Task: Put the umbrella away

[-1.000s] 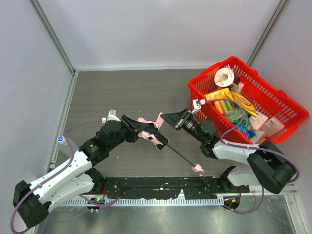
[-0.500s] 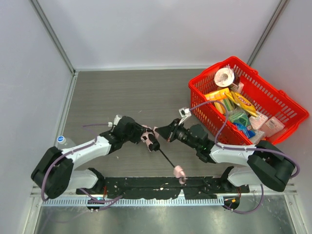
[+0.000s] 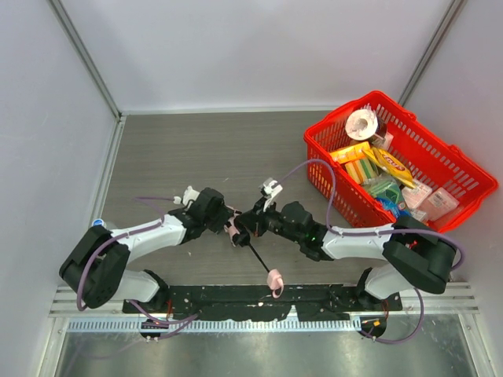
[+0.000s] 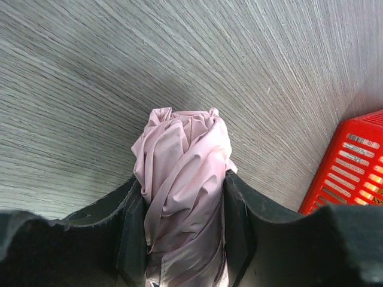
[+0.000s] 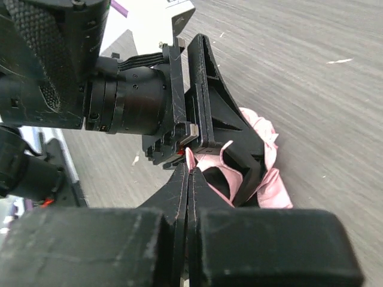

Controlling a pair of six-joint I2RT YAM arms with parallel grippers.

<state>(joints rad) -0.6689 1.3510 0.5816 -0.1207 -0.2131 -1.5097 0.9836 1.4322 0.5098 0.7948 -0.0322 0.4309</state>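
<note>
The pale pink folded fabric umbrella (image 4: 182,143) has shifted toward the near edge of the grey table (image 3: 196,149). The left gripper (image 4: 184,194) clamps its bundled canopy; the right gripper (image 5: 189,172), fingers pressed together, meets the fabric.

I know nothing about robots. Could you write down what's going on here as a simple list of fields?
Item: pale pink fabric folding umbrella, thin black shaft extended
Left fingers: closed around the umbrella's bundled fabric
Right fingers: shut, tips at the pink fabric
Nearby: red plastic basket, full of packaged goods, on the right
Umbrella's place: between both arms, outside the basket
</note>
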